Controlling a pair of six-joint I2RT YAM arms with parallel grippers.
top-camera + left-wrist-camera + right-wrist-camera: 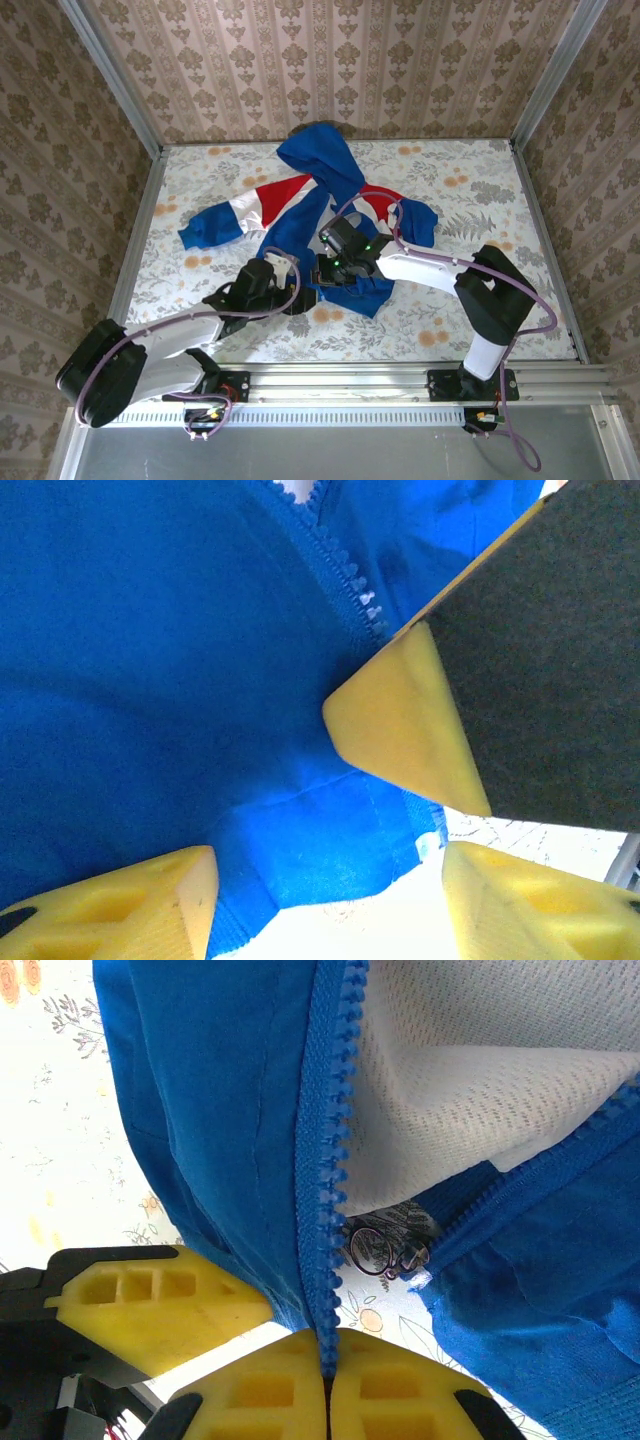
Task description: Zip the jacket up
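Danger seen of zipper tape (322, 1160) of jacket (200, 1090) slipping from right tool (326, 1355), pressed together on it at mere tips, left tool (330, 880) spread, bracing nothing.

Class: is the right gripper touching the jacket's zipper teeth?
Touching. The right wrist view shows the zipper teeth of the jacket running down into the shut right gripper, pinched between its fingers.

No readable text

We can make out no lettering, label or number clearly enough to read on the jacket (320, 165).
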